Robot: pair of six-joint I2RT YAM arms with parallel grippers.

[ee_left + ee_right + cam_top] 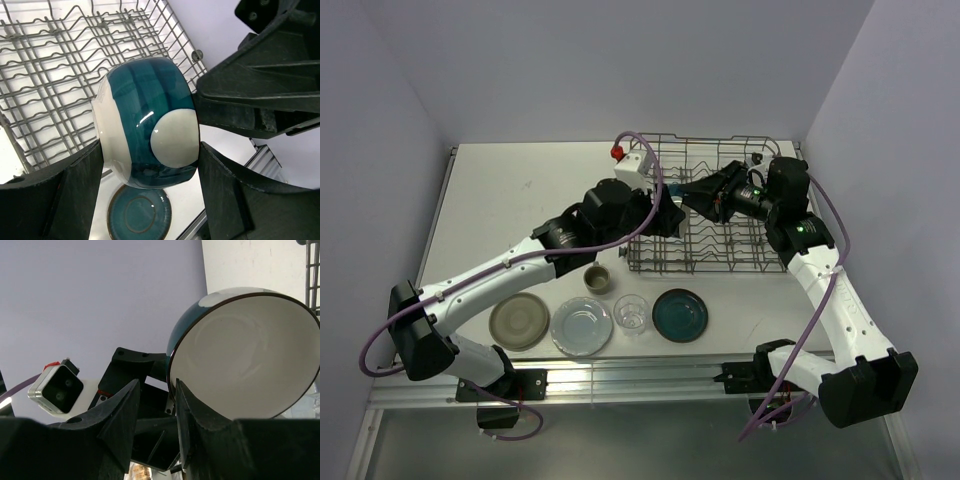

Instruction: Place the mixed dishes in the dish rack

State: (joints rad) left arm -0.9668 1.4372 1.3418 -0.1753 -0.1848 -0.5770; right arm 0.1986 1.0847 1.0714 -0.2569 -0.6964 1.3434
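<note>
The left stretch of the table [490, 200] is bare white up to its left edge and the wall, crossed only by the left arm, which slants from its base towards the rack. Along the near edge four dishes sit in a row, close together with little room between them: the grey-beige plate [520, 321], the pale blue plate [582, 326], the clear glass [631, 313] and the dark teal plate [680, 314]. The small mug [597, 280] stands just behind the blue plate, under the left forearm. The left gripper [150, 155] is clamped across the bowl [145, 110], one finger against each side of its teal wall. The bowl is tipped on its side in the air above the left end of the dish rack [710, 268], clear of the tines, with its cream inside turned towards the right arm. The right gripper [156, 387] sits astride the bowl's rim with its jaws apart, one finger inside the bowl and one outside, and a gap shows on the outer side. The two wrists crowd each other over the rack's left half, and the left wrist's white camera block [638, 165] hangs over the rack's far left corner. The rack's right end lies beneath the right arm, close to the table's right edge and the wall.
</note>
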